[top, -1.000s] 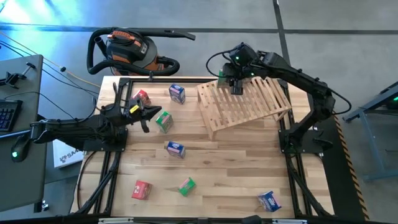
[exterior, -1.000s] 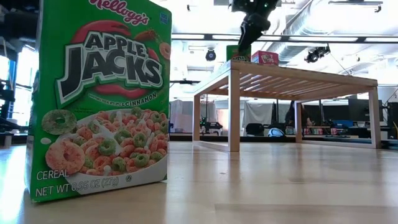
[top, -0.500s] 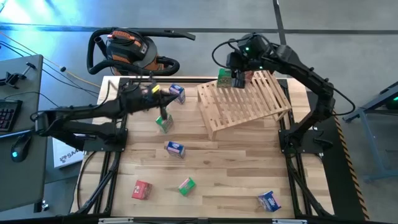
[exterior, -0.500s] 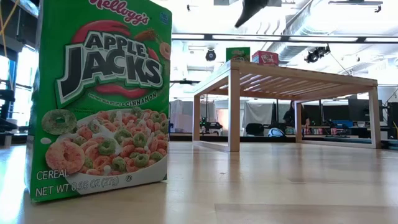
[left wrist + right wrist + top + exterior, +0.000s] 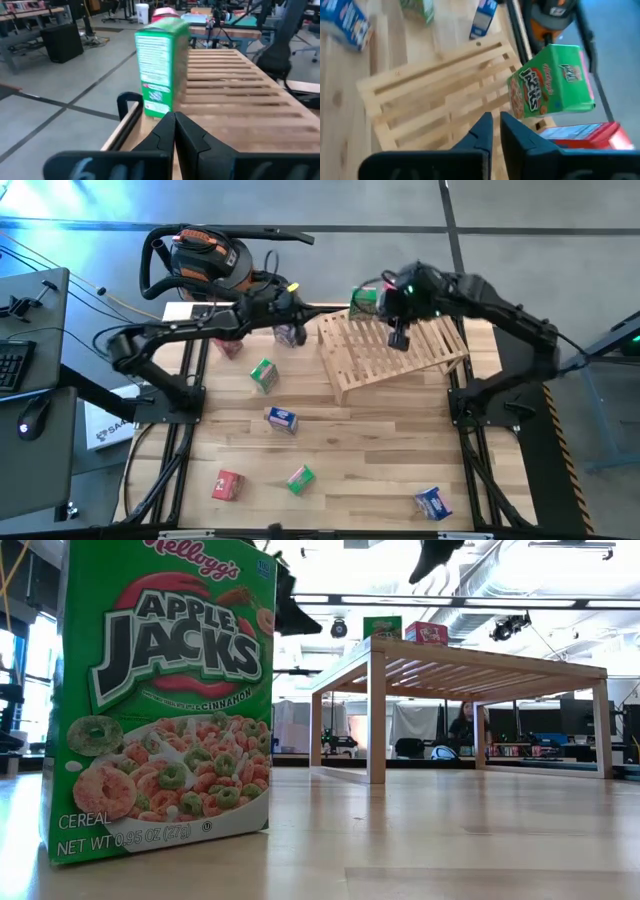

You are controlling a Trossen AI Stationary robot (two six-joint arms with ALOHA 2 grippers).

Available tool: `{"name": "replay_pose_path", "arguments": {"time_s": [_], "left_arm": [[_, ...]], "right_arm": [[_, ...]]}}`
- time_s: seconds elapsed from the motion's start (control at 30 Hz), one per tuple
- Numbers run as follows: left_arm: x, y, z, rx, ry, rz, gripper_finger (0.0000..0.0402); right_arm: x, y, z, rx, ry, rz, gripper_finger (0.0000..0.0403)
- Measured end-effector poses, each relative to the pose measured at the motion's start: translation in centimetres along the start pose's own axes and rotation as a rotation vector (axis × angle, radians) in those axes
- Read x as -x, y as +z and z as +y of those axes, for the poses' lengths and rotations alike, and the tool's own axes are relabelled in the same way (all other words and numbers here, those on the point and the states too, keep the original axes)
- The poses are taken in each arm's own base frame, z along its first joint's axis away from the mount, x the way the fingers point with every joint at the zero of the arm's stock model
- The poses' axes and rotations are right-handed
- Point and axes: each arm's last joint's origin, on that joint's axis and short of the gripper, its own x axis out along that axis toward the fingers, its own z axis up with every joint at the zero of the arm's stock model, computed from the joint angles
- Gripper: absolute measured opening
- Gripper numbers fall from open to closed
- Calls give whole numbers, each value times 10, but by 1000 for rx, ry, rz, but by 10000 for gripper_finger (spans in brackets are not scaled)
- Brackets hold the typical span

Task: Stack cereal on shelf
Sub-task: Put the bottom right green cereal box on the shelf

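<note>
Two cereal boxes stand on the far left corner of the slatted wooden shelf [image 5: 395, 350]: a green one [image 5: 552, 82] and a red one [image 5: 580, 137] beside it. My right gripper [image 5: 496, 125] hangs shut above the shelf [image 5: 435, 100], a little to the right of those boxes and clear of them. My left gripper [image 5: 175, 127] is shut and reaches over the table's far side toward the green box [image 5: 162, 72], above a blue box [image 5: 290, 332]. It holds nothing.
More boxes lie on the plank table: red [image 5: 228, 345], green [image 5: 263, 373], blue [image 5: 283, 418], red [image 5: 228, 484], green [image 5: 300, 478], blue [image 5: 432, 502]. The near green box [image 5: 160, 700] fills the left of the low view. A vacuum cleaner [image 5: 205, 260] stands behind the table.
My left arm has swung from the table's left side toward the far edge and right, ending near the shelf's far left corner, still shut. My right gripper has risen off the green box on the shelf and gone a little toward the right and near side over the slats.
</note>
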Motion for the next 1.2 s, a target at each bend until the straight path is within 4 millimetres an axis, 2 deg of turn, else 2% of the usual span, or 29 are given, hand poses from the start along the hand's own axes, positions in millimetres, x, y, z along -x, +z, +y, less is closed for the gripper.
{"name": "replay_pose_path", "arguments": {"time_s": [0.27,0.47,0.63,0.83,1.2], "left_arm": [[-40,3,11,-32,6,4,0],[-67,-1,16,-7,5,17,0],[-71,-1,12,-12,-5,14,0],[-75,-5,7,-13,-18,19,0],[-86,-15,3,6,-48,-12,0]], "right_arm": [[-58,-50,32,-240,-187,-244,2],[-89,-69,38,-344,-266,-338,0],[-94,-75,34,-385,-355,-342,0],[-96,-75,27,-400,-341,-354,0],[-96,-74,27,-397,-332,-358,0]]}}
